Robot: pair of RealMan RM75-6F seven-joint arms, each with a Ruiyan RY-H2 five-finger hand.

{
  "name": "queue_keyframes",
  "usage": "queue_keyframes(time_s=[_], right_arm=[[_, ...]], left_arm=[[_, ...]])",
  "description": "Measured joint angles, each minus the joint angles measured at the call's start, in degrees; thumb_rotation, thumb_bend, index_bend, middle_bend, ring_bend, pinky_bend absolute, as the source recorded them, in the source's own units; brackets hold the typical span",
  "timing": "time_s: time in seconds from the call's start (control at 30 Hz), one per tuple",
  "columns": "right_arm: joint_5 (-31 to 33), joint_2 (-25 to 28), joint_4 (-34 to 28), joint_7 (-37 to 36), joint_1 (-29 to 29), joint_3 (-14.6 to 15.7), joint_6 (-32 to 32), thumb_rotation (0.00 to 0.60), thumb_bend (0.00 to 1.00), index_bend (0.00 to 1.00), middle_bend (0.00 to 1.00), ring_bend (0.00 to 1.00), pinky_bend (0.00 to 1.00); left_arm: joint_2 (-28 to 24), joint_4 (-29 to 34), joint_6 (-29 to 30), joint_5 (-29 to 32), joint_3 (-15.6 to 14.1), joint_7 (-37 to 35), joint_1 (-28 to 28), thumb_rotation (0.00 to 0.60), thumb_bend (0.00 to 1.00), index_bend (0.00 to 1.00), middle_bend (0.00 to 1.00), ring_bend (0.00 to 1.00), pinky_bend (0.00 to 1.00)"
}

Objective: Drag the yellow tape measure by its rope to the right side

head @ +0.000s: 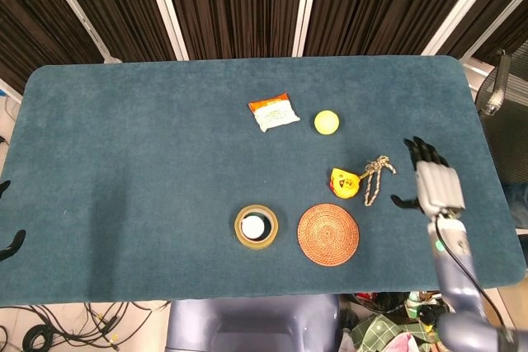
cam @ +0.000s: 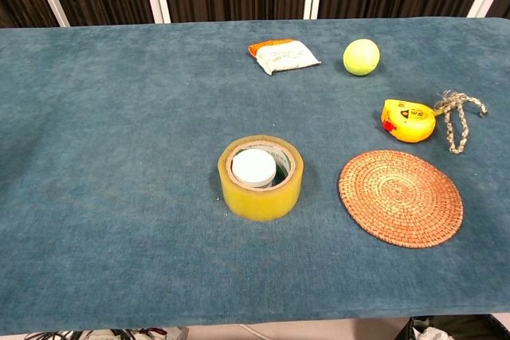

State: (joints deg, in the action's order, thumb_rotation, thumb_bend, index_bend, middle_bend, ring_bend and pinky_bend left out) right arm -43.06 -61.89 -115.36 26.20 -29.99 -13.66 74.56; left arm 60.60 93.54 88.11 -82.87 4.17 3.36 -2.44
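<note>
The yellow tape measure [head: 344, 182] [cam: 408, 119] lies on the blue table [head: 148, 162], just above the woven coaster. Its braided rope [head: 375, 176] [cam: 457, 119] lies loose in a loop on the cloth, right of the case. My right hand [head: 432, 181] hovers right of the rope with its fingers spread and nothing in them; it is apart from the rope. The chest view does not show this hand. The left hand shows only its fingertips, at the left edge of the head view.
A round woven coaster [head: 327, 234] [cam: 400, 197] sits below the tape measure. A yellow tape roll [head: 256, 226] [cam: 260, 176] stands to its left. A yellow ball [head: 326, 122] [cam: 361, 56] and a white-orange packet [head: 273, 112] [cam: 283, 55] lie further back.
</note>
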Motion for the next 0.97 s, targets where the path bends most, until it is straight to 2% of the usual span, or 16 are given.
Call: queue_keyframes(time_s=[0.1,0.27,0.43,0.53,0.7,0.97], right_arm=[[-5.2,1.2,-1.8,-1.8,3.4,2.8,2.6,0.6,0.09,0.0,0.0,0.04,0.15],[-19.1,1.9,-2.2,-5.6,11.2,10.2,9.0,0.6,0.09,0.0,0.0,0.04,0.15],[-34.8,0.8,1.9,-8.6,19.7,18.0,16.4,0.6,0.09,0.0,0.0,0.04,0.15],[-39.9,-0.5,5.7,-9.2,23.7,21.0,19.9,0.6,0.09,0.0,0.0,0.04,0.15],[-42.1,-1.3,9.2,-9.4,26.1,21.9,21.5,0.6,0.09,0.0,0.0,0.04,0.15],[-43.0,-2.3,12.9,-12.6,26.4,19.9,21.2,0.6,0.09,0.0,0.0,0.04,0.15]], left_arm=[[0.1,-0.1,0.6,-0.3,0.0,0.4,0.1,0.6,0.3,0.1,0.0,0.0,0.0],[0.2,0.0,0.8,-0.8,-0.2,0.9,0.2,0.6,0.3,0.1,0.0,0.0,0.0],[0.3,0.2,1.1,-1.5,-0.5,1.2,0.3,0.6,0.3,0.1,0.0,0.0,0.0],[0.4,0.6,0.9,-1.8,-0.8,1.2,0.4,0.6,0.3,0.1,0.0,0.0,0.0],[0.2,2.0,-0.1,-1.6,-1.4,0.2,0.4,0.6,0.3,0.1,0.0,0.0,0.0],[0.1,3.5,-0.9,-2.6,-2.7,1.0,0.6,0.6,0.3,0.1,0.0,0.0,0.0]])
